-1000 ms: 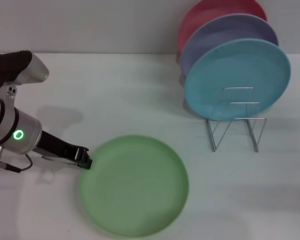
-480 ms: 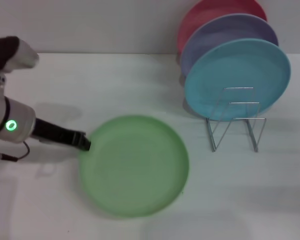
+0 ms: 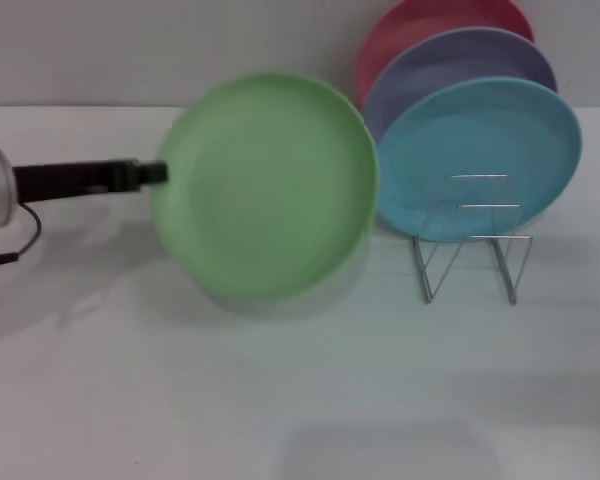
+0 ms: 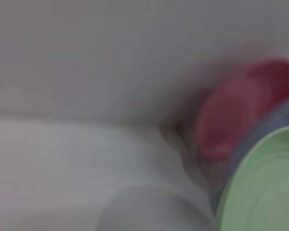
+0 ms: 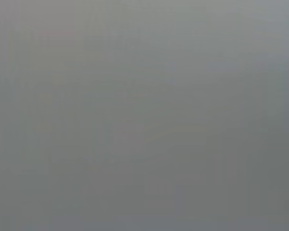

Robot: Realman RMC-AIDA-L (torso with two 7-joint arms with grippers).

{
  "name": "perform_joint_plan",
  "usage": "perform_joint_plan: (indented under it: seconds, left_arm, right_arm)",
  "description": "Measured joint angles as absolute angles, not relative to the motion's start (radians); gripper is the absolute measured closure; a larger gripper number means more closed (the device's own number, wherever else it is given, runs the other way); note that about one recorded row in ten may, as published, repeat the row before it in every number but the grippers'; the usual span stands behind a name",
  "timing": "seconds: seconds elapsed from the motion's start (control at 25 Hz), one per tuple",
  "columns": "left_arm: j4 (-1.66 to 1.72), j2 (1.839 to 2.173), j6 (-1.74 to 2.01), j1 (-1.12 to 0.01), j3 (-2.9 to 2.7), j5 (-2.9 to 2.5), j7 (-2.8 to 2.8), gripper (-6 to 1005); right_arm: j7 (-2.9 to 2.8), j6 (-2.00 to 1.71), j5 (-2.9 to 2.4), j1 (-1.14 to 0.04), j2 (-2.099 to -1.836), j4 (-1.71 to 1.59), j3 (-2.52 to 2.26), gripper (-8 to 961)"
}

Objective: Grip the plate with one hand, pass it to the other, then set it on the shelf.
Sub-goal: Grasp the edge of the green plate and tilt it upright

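Observation:
The light green plate (image 3: 267,185) hangs in the air above the white table, tilted with its face toward me. My left gripper (image 3: 158,173) is shut on the plate's left rim, its black fingers reaching in from the left. A curved edge of the plate (image 4: 260,187) also shows in the left wrist view. The shelf (image 3: 472,240), a thin silver wire rack, stands to the right of the plate, with free slots at its front. My right gripper is out of view; the right wrist view shows only plain grey.
Three plates stand upright in the rack: a light blue plate (image 3: 490,150) in front, a lavender plate (image 3: 470,55) behind it and a red plate (image 3: 430,20) at the back. A grey wall rises behind the table (image 3: 300,400).
My left gripper has lifted the green plate off the table, up and away from me, tilting it only partly up from flat. The rack and its plates have not moved.

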State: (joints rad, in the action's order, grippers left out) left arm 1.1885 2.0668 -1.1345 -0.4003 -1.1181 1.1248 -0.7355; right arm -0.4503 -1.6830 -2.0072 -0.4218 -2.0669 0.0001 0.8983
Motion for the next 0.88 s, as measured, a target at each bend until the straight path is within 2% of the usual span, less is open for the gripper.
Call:
perform_joint_plan:
  seconds: [0.32, 0.56, 0.88]
  left_arm:
    - [1.038, 2.070, -0.841, -0.310, -1.192, 1.525, -1.195, 966]
    - [0.934, 2.066, -0.831, -0.319, -1.189, 1.688, -1.466, 966]
    - [0.937, 2.056, -0.780, -0.368, -1.143, 1.545, -1.505, 966]
  right_arm:
    - [-0.450, -1.678, -2.011, -0.422, -2.074, 0.000, 0.894, 273]
    - [-0.450, -1.655, -2.012, -0.423, -2.074, 0.000, 0.883, 272]
    - [-0.442, -1.617, -2.013, -0.435, -2.074, 0.000, 0.882, 272]
